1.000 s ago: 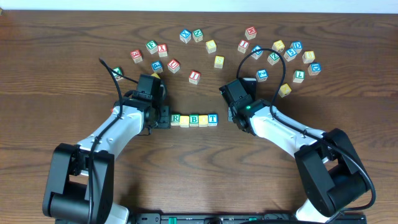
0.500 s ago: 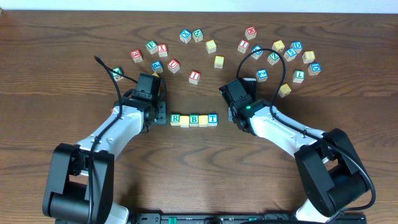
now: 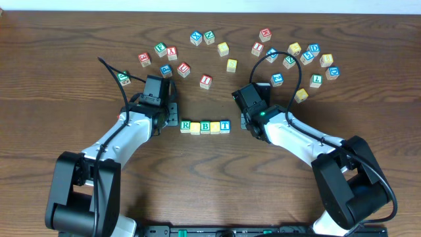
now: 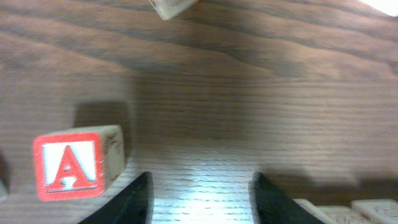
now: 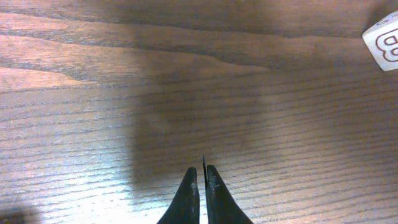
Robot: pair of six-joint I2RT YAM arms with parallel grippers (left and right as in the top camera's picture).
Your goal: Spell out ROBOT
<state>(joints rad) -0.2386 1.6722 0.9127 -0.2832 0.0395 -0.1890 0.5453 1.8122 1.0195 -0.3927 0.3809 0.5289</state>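
Note:
A row of five blocks lies at mid-table: a green R (image 3: 186,125), a yellowish block (image 3: 195,127), a green B (image 3: 206,126), another yellowish block (image 3: 215,126) and a T (image 3: 225,125). The letters on the two yellowish blocks cannot be read. My left gripper (image 3: 172,120) is open and empty, just left of the R and slightly behind it. In the left wrist view its fingers (image 4: 202,196) frame bare wood, with a red A block (image 4: 68,165) to their left and the row's edge (image 4: 336,213) at bottom right. My right gripper (image 3: 239,97) is shut and empty, right of the T and behind it, over bare wood (image 5: 202,171).
Many loose letter blocks lie scattered along the far side, among them a red one (image 3: 206,80), a yellow one (image 3: 231,64) and a cluster at the far right (image 3: 309,56). A pale block (image 4: 173,6) shows at the top of the left wrist view, and another (image 5: 382,40) at the right wrist view's top right.
My left gripper has drawn back from the left end of the row toward the far side. The row and the right arm have not moved.

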